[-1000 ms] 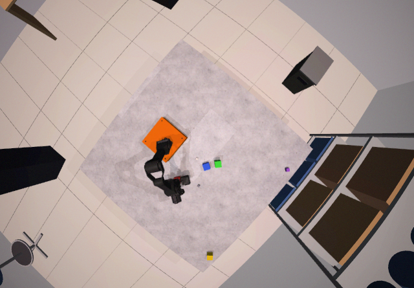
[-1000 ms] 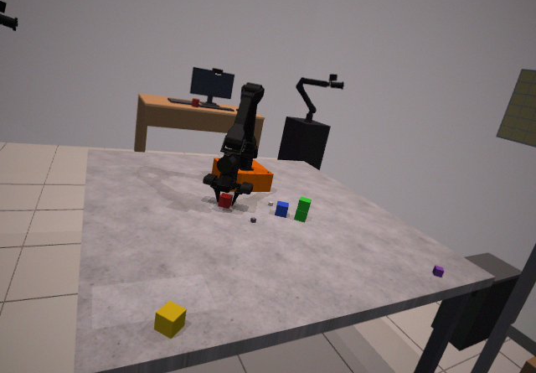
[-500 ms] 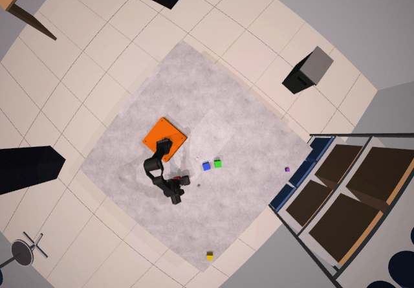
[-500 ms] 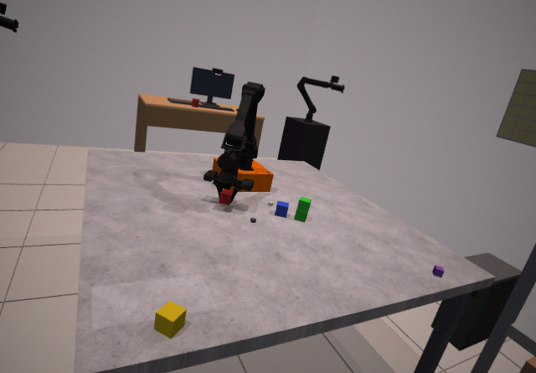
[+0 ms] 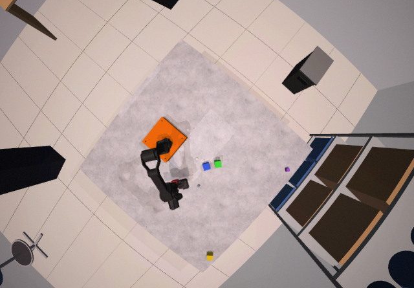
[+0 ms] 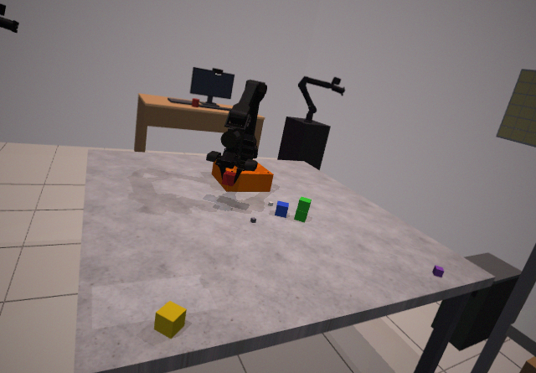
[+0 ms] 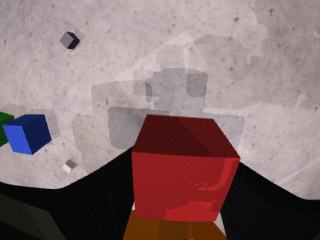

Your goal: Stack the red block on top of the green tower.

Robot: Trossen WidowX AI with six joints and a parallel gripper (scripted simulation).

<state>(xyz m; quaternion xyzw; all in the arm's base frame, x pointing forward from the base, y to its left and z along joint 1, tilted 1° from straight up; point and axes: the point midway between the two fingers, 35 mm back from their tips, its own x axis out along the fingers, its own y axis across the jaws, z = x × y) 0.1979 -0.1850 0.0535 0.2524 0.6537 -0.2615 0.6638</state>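
Here the gripper (image 6: 229, 177) grips the red block (image 7: 182, 172) between its fingers, raised off the table (image 6: 268, 256). Beyond the fingertips to one side stands the blue block (image 6: 281, 209), then the green tower (image 6: 302, 209), upright.

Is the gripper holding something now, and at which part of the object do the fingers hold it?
The gripper holds the red block, its fingers clamped on two opposite side faces.
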